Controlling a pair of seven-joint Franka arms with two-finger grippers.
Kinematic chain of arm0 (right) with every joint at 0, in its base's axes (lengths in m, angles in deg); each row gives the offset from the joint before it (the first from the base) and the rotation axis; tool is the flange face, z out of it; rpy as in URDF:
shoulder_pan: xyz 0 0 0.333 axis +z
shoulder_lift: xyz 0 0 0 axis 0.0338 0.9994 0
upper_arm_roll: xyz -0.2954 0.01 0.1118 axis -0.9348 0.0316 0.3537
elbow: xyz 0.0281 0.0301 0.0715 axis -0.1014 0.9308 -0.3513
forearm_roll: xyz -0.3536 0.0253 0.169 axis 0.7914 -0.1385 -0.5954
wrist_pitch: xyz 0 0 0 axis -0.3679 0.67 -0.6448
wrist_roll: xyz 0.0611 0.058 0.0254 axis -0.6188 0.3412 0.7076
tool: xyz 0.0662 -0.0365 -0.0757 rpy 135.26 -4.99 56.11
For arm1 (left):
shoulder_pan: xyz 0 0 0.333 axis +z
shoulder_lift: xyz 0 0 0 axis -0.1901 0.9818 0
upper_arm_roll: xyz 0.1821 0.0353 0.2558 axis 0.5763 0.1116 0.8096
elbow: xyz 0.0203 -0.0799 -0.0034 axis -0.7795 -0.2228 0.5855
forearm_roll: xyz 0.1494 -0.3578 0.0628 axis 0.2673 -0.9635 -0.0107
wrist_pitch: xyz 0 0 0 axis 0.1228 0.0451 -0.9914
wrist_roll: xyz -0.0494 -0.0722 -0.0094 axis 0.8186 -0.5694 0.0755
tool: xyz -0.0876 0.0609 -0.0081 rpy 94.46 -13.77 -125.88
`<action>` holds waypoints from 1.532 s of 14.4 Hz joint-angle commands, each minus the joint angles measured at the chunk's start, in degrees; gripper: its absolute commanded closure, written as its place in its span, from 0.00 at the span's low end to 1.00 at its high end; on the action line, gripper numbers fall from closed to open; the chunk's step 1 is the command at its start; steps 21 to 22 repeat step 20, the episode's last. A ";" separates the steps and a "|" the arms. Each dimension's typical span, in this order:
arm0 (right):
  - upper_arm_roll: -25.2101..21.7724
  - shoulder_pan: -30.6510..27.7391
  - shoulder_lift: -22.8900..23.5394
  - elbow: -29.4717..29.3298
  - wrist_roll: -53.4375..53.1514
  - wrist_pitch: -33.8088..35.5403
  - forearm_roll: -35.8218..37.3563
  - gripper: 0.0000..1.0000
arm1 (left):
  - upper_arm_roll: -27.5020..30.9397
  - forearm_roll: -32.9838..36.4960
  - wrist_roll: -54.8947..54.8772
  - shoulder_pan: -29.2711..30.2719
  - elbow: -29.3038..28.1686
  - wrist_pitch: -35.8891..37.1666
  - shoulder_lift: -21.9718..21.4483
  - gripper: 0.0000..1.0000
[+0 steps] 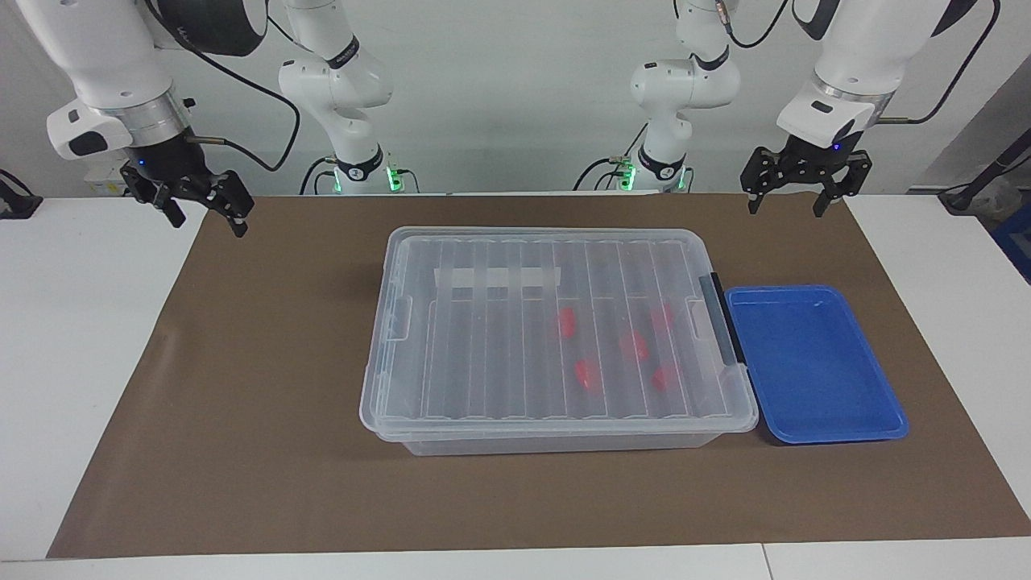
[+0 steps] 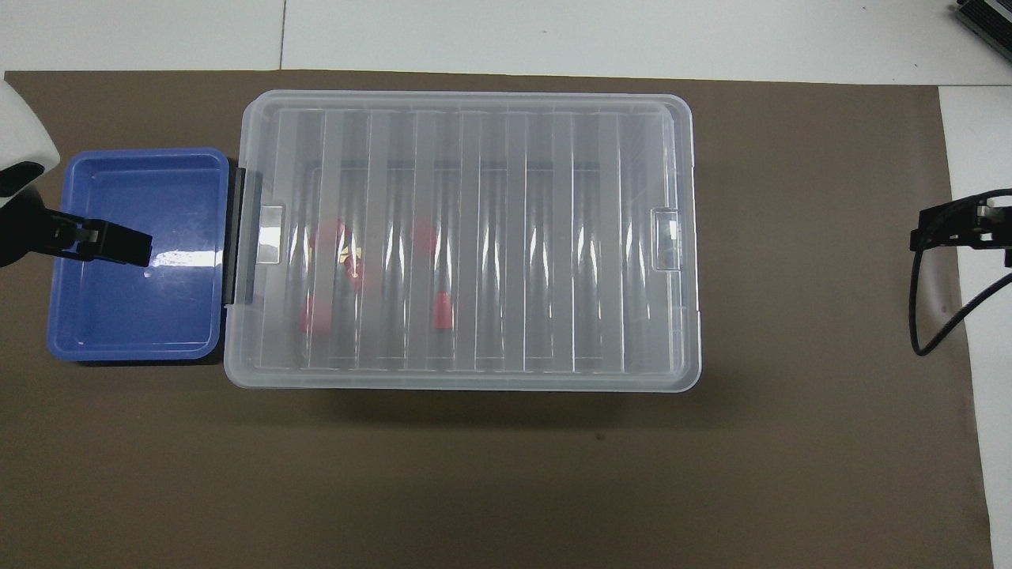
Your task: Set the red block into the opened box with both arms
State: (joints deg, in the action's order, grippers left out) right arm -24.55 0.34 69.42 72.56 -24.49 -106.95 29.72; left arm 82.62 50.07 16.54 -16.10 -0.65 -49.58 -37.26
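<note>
The clear box [image 1: 556, 338] [image 2: 462, 237] stands mid-mat with its ribbed lid lying on it. Through the lid I see several red blocks [image 1: 634, 345] [image 2: 443, 310] on the box floor, toward the left arm's end. My left gripper [image 1: 787, 211] [image 2: 118, 243] hangs open and empty, high over the blue tray. My right gripper [image 1: 208, 225] [image 2: 949, 229] hangs open and empty over the mat's edge at the right arm's end, well away from the box.
A shallow blue tray [image 1: 813, 362] [image 2: 134, 316] with nothing in it sits against the box's dark handle end [image 1: 721, 318]. A brown mat [image 1: 266, 387] covers the white table. A cable loops from the right wrist [image 2: 925, 316].
</note>
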 commanded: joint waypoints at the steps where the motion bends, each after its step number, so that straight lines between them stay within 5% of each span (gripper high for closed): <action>1: 0.29 -0.42 -2.23 3.20 0.56 0.96 0.54 0.00 | 1.84 -0.68 -0.79 -1.11 -2.31 -1.26 -1.93 0.00; 22: 0.47 1.69 -3.47 5.16 0.73 -1.06 0.10 0.00 | 1.84 -0.68 -0.71 -0.58 -2.31 -1.26 -1.93 0.00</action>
